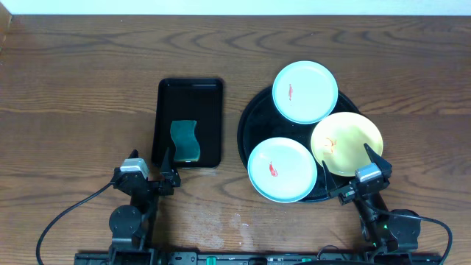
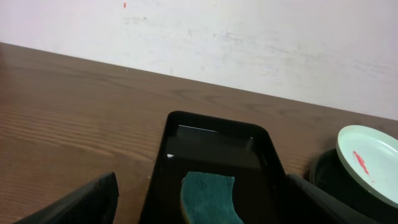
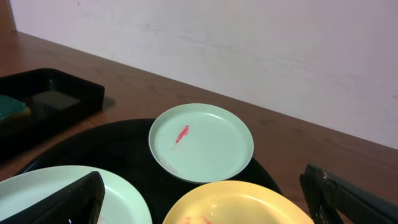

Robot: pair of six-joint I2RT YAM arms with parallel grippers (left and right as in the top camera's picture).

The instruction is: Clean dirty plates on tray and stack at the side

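Three plates lie on the round black tray [image 1: 254,124]. A mint plate [image 1: 305,91] with a red smear is at the back, also in the right wrist view [image 3: 202,142]. A second mint plate [image 1: 282,169] with a red smear is at the front left. A yellow plate [image 1: 346,143] with an orange smear is at the right, partly over the rim. My right gripper [image 1: 348,171] is open and empty, just in front of the yellow plate [image 3: 236,205]. My left gripper [image 1: 151,165] is open and empty at the near end of the rectangular tray.
A smaller rectangular black tray [image 1: 190,99] left of the round tray holds a teal sponge [image 1: 185,140], also in the left wrist view [image 2: 208,198]. Bare wood tabletop [image 1: 81,96] lies to the left and back. A pale wall stands behind the table.
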